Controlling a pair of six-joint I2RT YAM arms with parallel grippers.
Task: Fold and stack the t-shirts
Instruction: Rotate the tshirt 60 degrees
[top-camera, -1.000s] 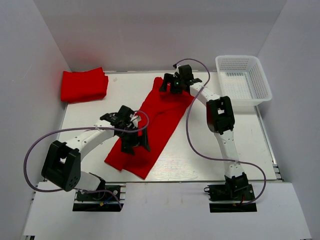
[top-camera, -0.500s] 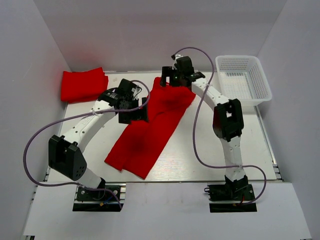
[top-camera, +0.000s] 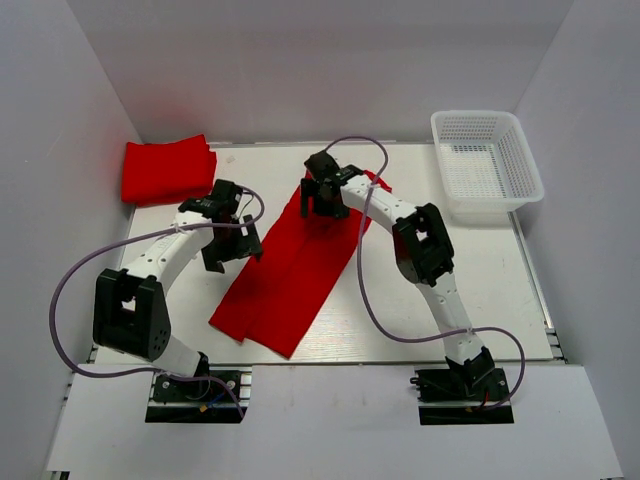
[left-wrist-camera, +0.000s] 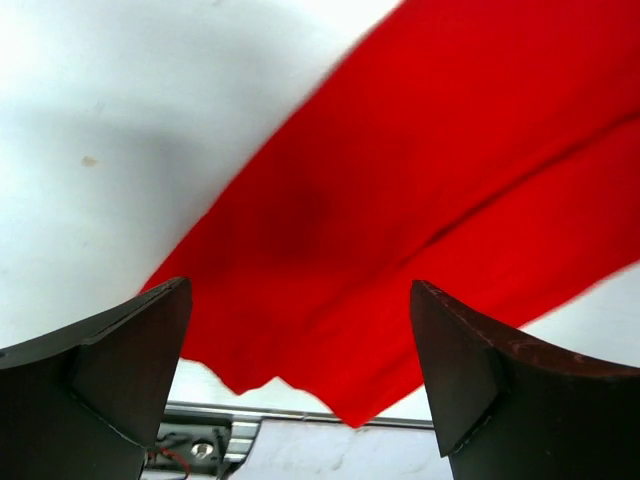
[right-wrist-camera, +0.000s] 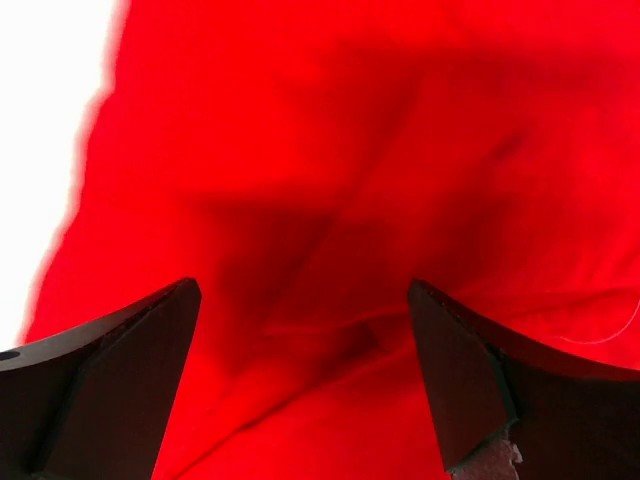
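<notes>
One red t-shirt (top-camera: 290, 275), folded into a long strip, lies diagonally across the middle of the table. It is the red cloth (left-wrist-camera: 450, 170) in the left wrist view, and it fills the right wrist view as creased cloth (right-wrist-camera: 330, 150). A folded stack of red t-shirts (top-camera: 168, 170) sits at the back left. My left gripper (top-camera: 232, 250) (left-wrist-camera: 300, 370) hovers open at the strip's left edge, holding nothing. Over the strip's far end, my right gripper (top-camera: 322, 200) (right-wrist-camera: 300, 370) stands open with only cloth below its fingers.
A white mesh basket (top-camera: 487, 165) stands at the back right corner. White walls close in the table on the left, back and right. The table's metal front rail (left-wrist-camera: 200, 440) shows past the strip's near end in the left wrist view.
My left gripper has swung from over the strip's near half back and left to its left edge. My right gripper has moved left and nearer, from the far corner onto the strip's far end.
</notes>
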